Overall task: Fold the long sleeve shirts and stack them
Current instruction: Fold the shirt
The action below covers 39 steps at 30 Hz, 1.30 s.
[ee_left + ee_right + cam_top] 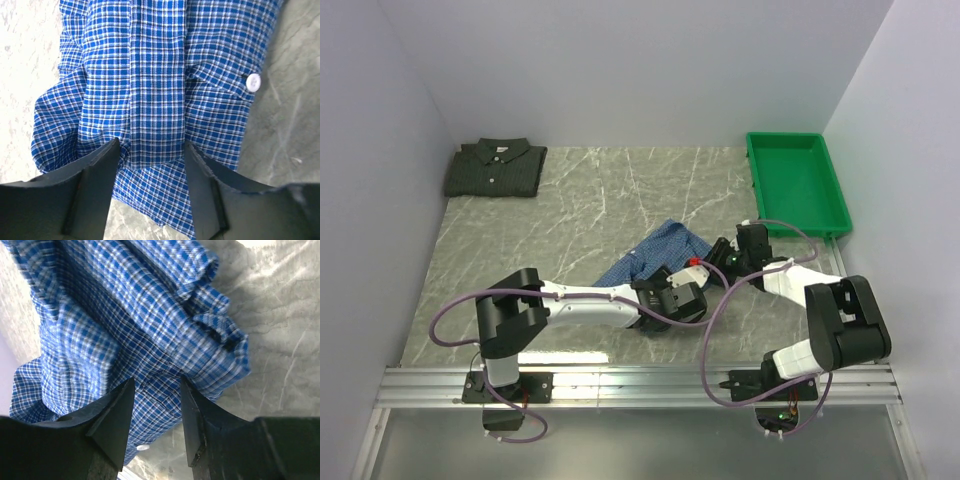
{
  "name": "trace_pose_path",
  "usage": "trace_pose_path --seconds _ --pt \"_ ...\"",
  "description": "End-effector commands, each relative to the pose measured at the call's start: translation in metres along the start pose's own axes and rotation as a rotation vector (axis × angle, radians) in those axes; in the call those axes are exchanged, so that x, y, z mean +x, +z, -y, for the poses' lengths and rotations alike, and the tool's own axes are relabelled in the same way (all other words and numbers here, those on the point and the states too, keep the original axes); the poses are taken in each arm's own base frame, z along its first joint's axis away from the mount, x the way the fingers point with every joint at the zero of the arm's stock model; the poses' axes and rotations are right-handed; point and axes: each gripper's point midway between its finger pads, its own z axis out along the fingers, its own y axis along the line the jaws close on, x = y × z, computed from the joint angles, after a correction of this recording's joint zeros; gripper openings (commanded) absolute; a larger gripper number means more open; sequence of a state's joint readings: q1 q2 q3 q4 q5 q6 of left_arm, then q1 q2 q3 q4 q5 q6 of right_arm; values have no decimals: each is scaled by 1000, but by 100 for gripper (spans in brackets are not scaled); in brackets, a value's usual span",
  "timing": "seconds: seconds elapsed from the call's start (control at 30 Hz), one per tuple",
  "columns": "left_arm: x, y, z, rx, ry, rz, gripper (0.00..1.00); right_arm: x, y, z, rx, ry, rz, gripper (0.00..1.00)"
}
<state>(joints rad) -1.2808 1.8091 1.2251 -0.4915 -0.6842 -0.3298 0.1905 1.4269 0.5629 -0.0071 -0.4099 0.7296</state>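
The blue checked long sleeve shirt (655,252) lies crumpled on the marble table near the middle. My left gripper (672,286) is at its near edge. In the left wrist view that gripper (153,145) is open, its fingers (90,185) straddling a raised fold of the blue cloth (155,75) beside a white button (253,82). My right gripper (716,258) is at the shirt's right side. It (157,381) is open too, with a bunched edge of the shirt (125,325) between its jaws. The dark green-grey shirt (495,168) lies folded at the far left corner.
A green plastic tray (798,185) stands at the far right by the wall. White walls close the table (570,230) on the left, back and right. Purple cables loop beside both arm bases near the front rail.
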Motion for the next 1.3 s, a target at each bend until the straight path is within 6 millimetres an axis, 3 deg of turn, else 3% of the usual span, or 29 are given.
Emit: trace_pose_path --seconds 0.0,0.17,0.2,0.3,0.53,0.73,0.87,1.07,1.17,1.2,1.27 --pt "-10 -1 -3 -41 -15 24 58 -11 5 -9 -57 22 45 49" --pt "-8 1 -9 -87 -44 30 31 -7 12 -1 -44 40 30 48" --pt "-10 1 -10 -97 -53 33 19 -5 13 2 -37 43 23 48" --pt "-11 1 -22 -136 -105 33 1 -3 15 6 -26 45 17 48" --pt "-25 -9 -72 -173 -369 46 0 -6 12 7 -11 10 27 48" --pt "-34 1 -120 -136 -606 33 0 -10 6 -3 -31 -36 27 48" --pt "-28 12 -155 -153 -730 -18 2 -14 1 -8 -38 -71 36 50" --pt "-17 21 -181 -169 -847 -83 20 -14 -7 -28 -46 -197 41 55" --pt "-13 19 -188 -140 -916 -82 35 -9 -13 -48 -28 -321 54 57" --pt "-12 13 -190 -125 -938 -71 49 -7 -16 -56 -29 -382 65 57" --pt "-1 6 -188 -95 -990 -74 63 2 -25 -80 -31 -495 99 58"
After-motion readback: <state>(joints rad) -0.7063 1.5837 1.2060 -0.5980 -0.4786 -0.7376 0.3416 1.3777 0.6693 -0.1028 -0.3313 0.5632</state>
